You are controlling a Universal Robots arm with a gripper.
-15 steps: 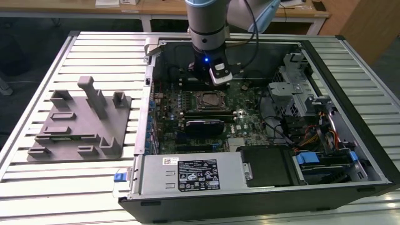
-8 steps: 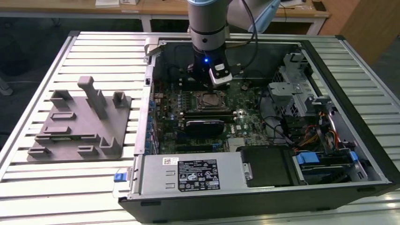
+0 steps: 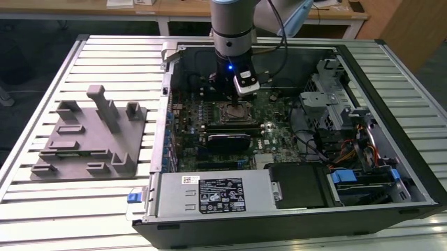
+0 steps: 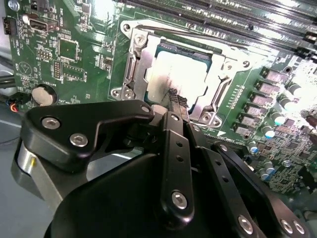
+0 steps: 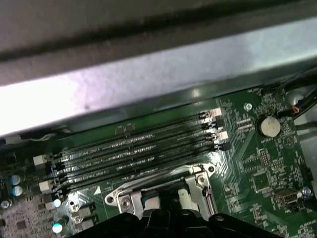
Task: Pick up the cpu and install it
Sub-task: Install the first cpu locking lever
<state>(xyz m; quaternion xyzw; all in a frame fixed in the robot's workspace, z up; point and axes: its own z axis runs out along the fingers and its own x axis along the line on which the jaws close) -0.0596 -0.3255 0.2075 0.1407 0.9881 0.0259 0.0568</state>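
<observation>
The arm stands inside the open computer case (image 3: 391, 172) on the table (image 3: 112, 47), with the tool (image 4: 177, 101) directly above the socket frame (image 4: 133, 64) on the motherboard (image 4: 74, 54). The cpu (image 4: 185, 74) lies flat within that frame, its silvery top showing in the second wrist view; the black fingertips (image 4: 177, 99) reach its near edge, but they are shut together, not clamped on it. Judged risk: if the chip sits slightly skewed, any downward push could bend contacts beneath it; a sideways drag on lifting away could shift it out of its seat. The metal frame rims the chip closely on all visible sides, so lateral room is very small. The memory slots (image 5: 138, 148) run just beside the socket, and a coin cell (image 5: 270, 126) stands farther off. In the exterior view the case walls, the drive cage (image 3: 335, 99) and loose cables (image 3: 349, 151) crowd the exterior view's right; straight up looks the clearest way. The grey fixture (image 3: 91, 138) sits well apart, outside the case.
</observation>
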